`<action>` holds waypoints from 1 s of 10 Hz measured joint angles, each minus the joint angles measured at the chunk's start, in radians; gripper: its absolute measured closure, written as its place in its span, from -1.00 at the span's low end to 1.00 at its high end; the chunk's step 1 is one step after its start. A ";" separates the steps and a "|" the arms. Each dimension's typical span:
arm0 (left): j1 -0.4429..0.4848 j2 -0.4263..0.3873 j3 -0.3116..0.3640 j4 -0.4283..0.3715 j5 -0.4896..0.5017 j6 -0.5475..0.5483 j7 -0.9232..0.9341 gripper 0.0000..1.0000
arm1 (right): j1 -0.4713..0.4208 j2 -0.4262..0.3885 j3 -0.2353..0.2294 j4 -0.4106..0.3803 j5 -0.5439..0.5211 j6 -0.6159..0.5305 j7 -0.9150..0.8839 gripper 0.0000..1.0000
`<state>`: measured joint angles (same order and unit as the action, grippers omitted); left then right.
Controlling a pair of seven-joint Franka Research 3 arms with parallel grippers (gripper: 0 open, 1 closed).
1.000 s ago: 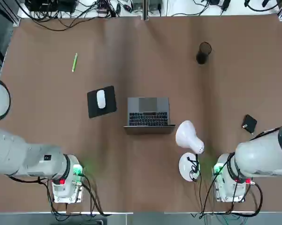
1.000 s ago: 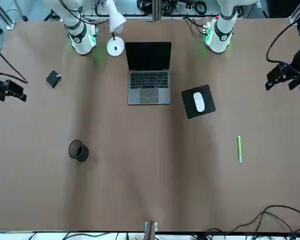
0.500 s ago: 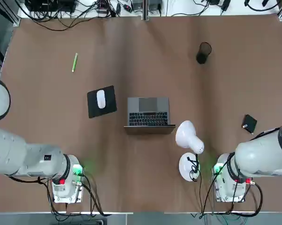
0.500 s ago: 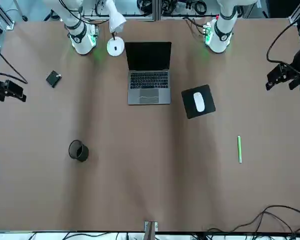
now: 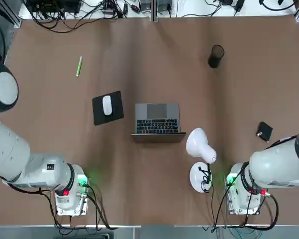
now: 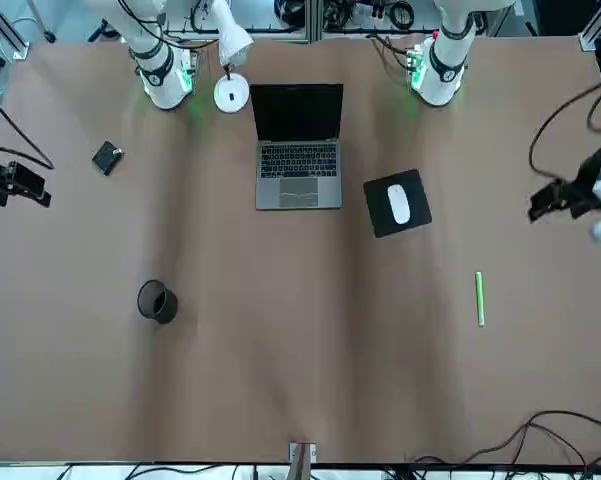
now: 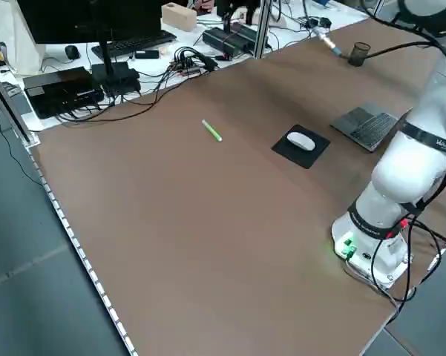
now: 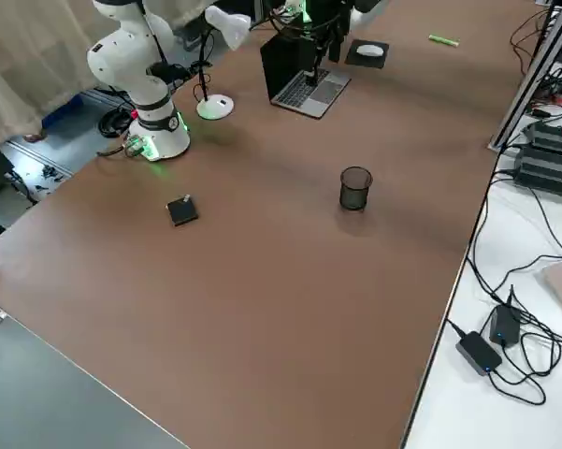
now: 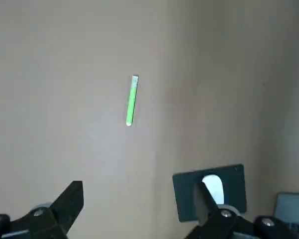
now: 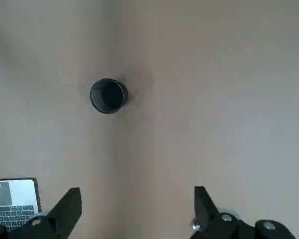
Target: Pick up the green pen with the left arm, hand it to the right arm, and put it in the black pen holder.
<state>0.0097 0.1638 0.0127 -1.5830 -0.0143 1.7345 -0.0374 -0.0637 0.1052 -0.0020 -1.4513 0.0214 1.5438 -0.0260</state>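
Brown tabletop (image 5: pixel 154 199); cluttered white bench (image 7: pixel 189 44) beyond. Left claw (image 9: pixel 139 201), right claw (image 10: pixel 139 201) open, empty.

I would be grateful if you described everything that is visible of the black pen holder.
The black pen holder is a small round cup, open at the top, with a thin dark rim and dark, slightly see-through walls that look like mesh. It stands upright on the brown table, toward the far edge on the robot's right side, beyond the laptop. No pen shows inside it, and nothing but the table touches it.
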 joint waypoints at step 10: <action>0.017 0.200 0.063 -0.324 0.000 0.508 0.097 -0.86 | 0.001 0.009 0.005 -0.006 0.208 0.018 0.632 -1.00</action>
<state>0.0272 0.3642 0.0760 -1.9071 -0.0143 2.2430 0.0598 -0.0625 0.1142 0.0028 -1.4575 0.2290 1.5616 0.6057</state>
